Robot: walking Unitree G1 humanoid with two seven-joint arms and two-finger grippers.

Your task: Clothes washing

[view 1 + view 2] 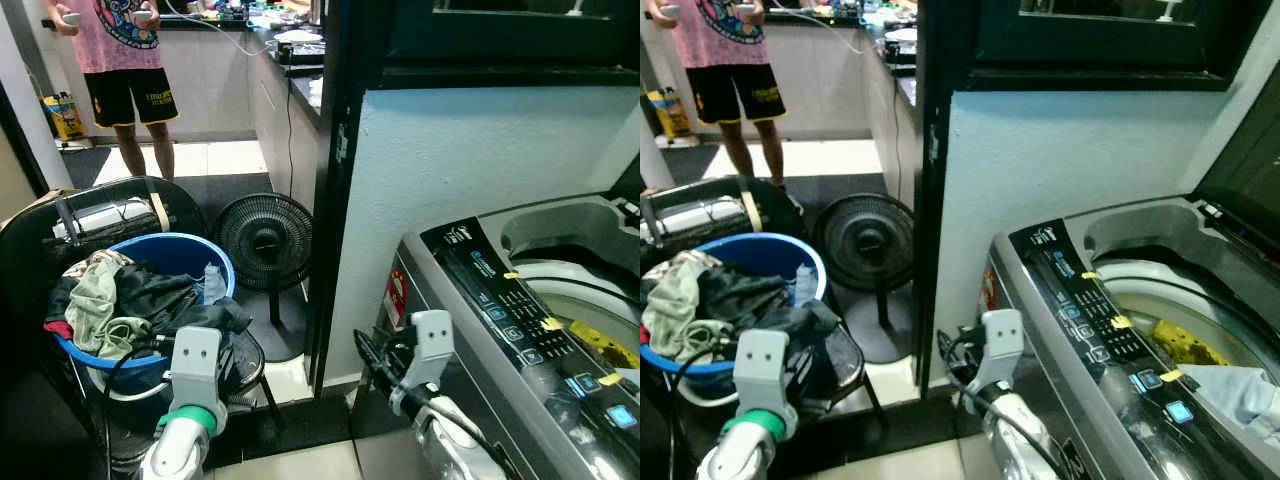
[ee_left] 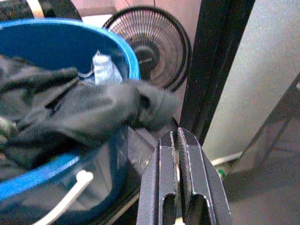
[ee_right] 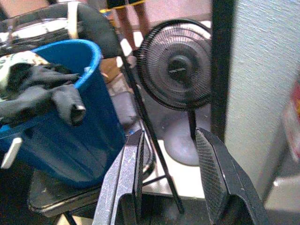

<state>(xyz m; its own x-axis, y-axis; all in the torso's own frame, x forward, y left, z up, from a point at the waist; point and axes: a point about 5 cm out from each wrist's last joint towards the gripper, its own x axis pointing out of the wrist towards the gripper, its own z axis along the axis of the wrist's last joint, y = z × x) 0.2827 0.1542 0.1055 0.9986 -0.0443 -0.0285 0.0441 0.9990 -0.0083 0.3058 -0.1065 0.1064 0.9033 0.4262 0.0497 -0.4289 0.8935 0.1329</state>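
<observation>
A blue bucket (image 1: 185,246) heaped with clothes (image 1: 120,300) stands on a dark stool at the left. A dark grey garment (image 2: 93,112) hangs over its rim. My left gripper (image 2: 178,135) is shut and holds nothing, just beside the bucket, below the hanging garment. My right gripper (image 3: 171,137) is open and empty, low between the stool and the washing machine (image 1: 500,300). The machine stands at the right with its lid up. A yellow item (image 1: 1185,345) and a pale blue cloth (image 1: 1240,390) lie in the drum.
A black floor fan (image 1: 265,240) stands behind the bucket, next to a black door frame (image 1: 335,200). A black chair back (image 1: 110,195) rises behind the bucket. A person (image 1: 125,60) stands in the kitchen beyond, by a counter (image 1: 300,60).
</observation>
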